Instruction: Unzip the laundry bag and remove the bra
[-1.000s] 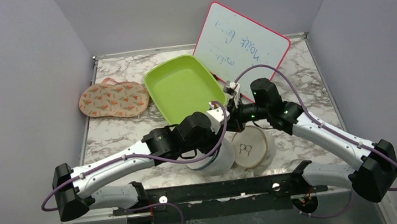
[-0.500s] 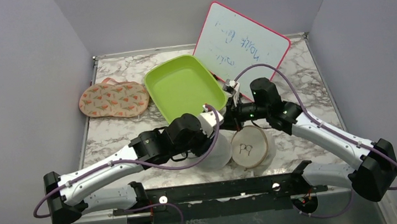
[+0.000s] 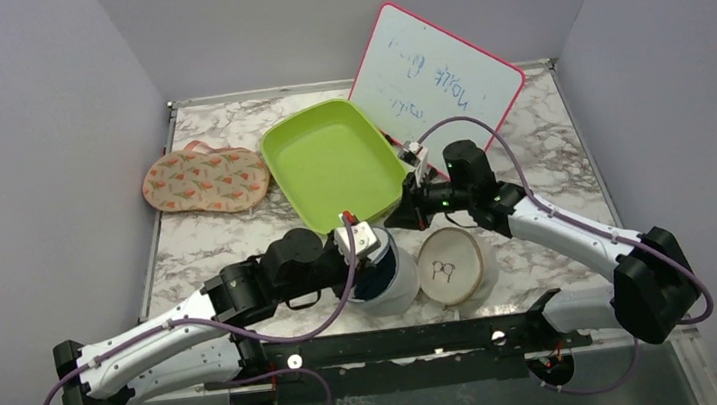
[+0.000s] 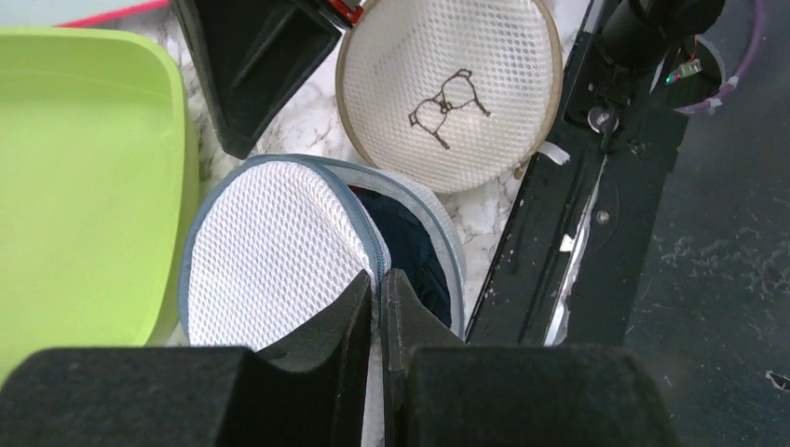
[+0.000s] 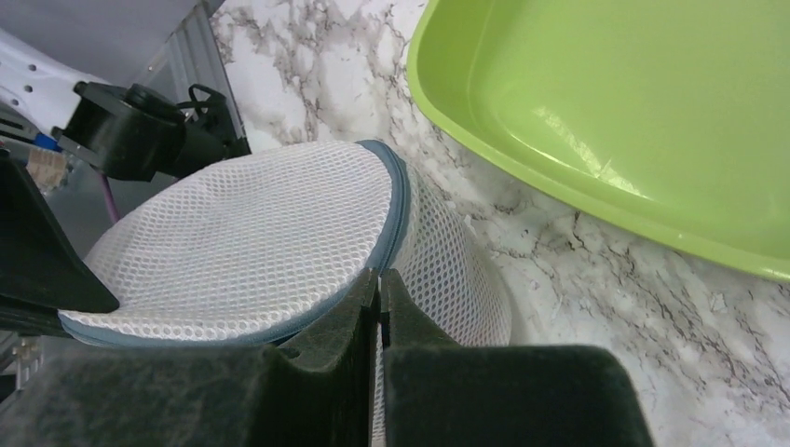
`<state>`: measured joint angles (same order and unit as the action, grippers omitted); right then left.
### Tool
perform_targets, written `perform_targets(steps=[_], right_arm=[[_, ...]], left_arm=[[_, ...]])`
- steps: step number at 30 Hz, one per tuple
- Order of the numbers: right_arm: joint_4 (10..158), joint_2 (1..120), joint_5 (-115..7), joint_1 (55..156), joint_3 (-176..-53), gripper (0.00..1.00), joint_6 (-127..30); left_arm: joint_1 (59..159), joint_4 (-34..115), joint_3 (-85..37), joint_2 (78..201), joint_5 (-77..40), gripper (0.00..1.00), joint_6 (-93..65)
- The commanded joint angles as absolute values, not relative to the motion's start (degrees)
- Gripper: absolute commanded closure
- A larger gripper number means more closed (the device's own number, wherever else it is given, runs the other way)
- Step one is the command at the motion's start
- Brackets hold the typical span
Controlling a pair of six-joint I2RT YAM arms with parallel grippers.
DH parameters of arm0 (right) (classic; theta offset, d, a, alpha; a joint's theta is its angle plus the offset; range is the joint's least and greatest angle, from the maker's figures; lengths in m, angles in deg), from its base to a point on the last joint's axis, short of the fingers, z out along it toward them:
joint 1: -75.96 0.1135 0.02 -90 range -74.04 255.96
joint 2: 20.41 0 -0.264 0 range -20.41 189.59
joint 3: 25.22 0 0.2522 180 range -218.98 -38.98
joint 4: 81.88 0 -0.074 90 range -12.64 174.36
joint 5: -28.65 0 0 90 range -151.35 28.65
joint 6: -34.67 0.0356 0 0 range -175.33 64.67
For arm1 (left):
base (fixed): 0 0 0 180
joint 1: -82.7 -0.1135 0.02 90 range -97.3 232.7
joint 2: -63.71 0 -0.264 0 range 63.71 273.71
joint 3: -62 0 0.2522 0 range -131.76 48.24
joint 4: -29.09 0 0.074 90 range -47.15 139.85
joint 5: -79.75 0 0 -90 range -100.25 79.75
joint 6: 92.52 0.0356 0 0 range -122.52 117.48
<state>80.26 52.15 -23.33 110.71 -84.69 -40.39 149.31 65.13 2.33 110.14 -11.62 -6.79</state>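
Note:
The laundry bag [image 3: 401, 283] stands at the near middle of the table, a white mesh drum with a grey-blue zip rim. In the left wrist view its lid [image 4: 270, 251] is lifted at one side, and dark navy cloth [image 4: 415, 256], seemingly the bra, shows in the gap. My left gripper [image 4: 377, 279] is shut on the zip edge of the lid; from above it [image 3: 357, 241] sits on the bag's far-left rim. My right gripper [image 5: 379, 279] is shut on the bag's mesh wall just under the rim; from above it [image 3: 398, 218] is at the bag's far side.
A beige disc marked with black glasses [image 3: 450, 265] lies right of the bag, touching it. A lime green tray [image 3: 330, 160] lies just behind. A whiteboard [image 3: 437, 74] leans at the back. A patterned cloth [image 3: 203, 179] lies at far left. A black rail [image 3: 400, 344] runs along the near edge.
My left gripper has drawn back left and nearer along the bag's rim, and the bag has opened, so dark cloth now shows. My right gripper has shifted slightly down and farther away, still holding.

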Motion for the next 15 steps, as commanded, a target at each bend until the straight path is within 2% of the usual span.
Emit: perform_targets(steps=[1, 2, 4, 6, 7, 11, 15], right_arm=[[84.3, 53.7, -20.4, 110.2, -85.8, 0.99, -41.0], [82.8, 53.5, -20.4, 110.2, -86.5, 0.99, -41.8], [80.8, 52.7, -20.2, 110.3, -87.0, 0.99, -41.8], [79.3, 51.6, -19.5, 110.4, -86.9, 0.99, -41.7], [78.7, 51.1, -19.2, 110.5, -86.8, 0.99, -41.5], [76.5, 49.8, -19.3, 111.4, -87.1, 0.99, -41.7], [75.1, 49.1, -20.6, 111.6, -87.5, 0.99, -41.8]], left_arm=[[149.5, 62.9, 3.3, 109.2, -12.2, 1.00, -8.8], [149.6, 64.5, 2.7, 109.7, -10.0, 0.90, -10.2], [149.5, 68.2, 0.1, 111.5, -6.8, 0.53, -13.1], [149.5, 70.4, -1.5, 113.9, -7.0, 0.38, -14.9], [149.6, 71.1, -2.6, 115.6, -7.6, 0.35, -15.8], [149.6, 71.6, -8.7, 122.7, -7.4, 0.34, -19.6], [151.0, 73.2, -13.6, 129.3, 0.1, 0.34, -23.7]])
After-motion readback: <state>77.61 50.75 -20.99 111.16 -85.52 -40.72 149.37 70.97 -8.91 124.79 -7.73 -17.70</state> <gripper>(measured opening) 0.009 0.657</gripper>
